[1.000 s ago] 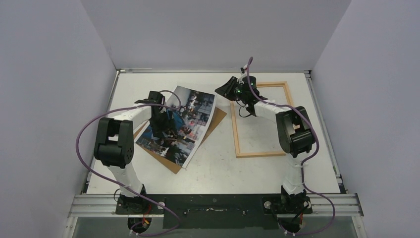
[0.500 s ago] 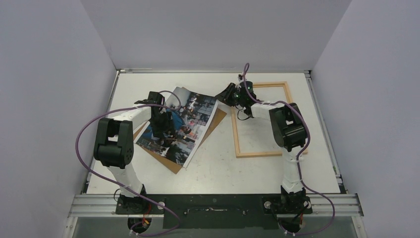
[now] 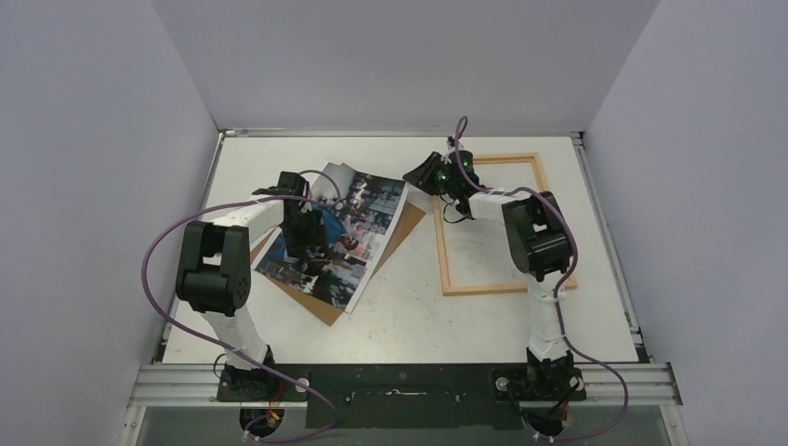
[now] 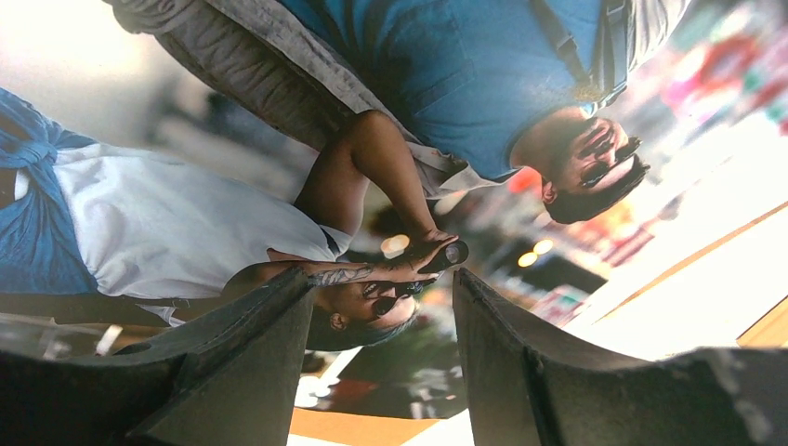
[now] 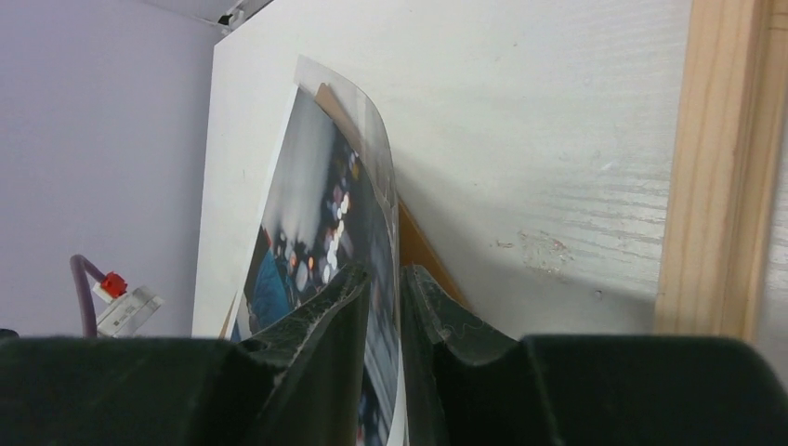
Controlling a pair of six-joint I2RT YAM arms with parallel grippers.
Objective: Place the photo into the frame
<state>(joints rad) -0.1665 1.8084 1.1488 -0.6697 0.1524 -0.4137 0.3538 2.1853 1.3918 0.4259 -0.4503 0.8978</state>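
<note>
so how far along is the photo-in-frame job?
Done: nothing placed yet. The frame lies with nothing in it, and the photo sits apart from it on the board.
In hand: the right gripper has its jaws either side of the photo's lifted edge, but whether it is clamped is unclear. The left gripper is open over the print.
Left: carry the photo across and lay it inside the frame.

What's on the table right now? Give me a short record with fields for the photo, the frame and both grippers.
photo: lies askew on the brown backing board, left of the frame and outside it; its edge nearest the frame curls upward
frame: flat on the table, right side, no photo in it
left gripper: open, over the photo's middle; contact unclear
right gripper: part open around the photo's curled-up edge
</note>
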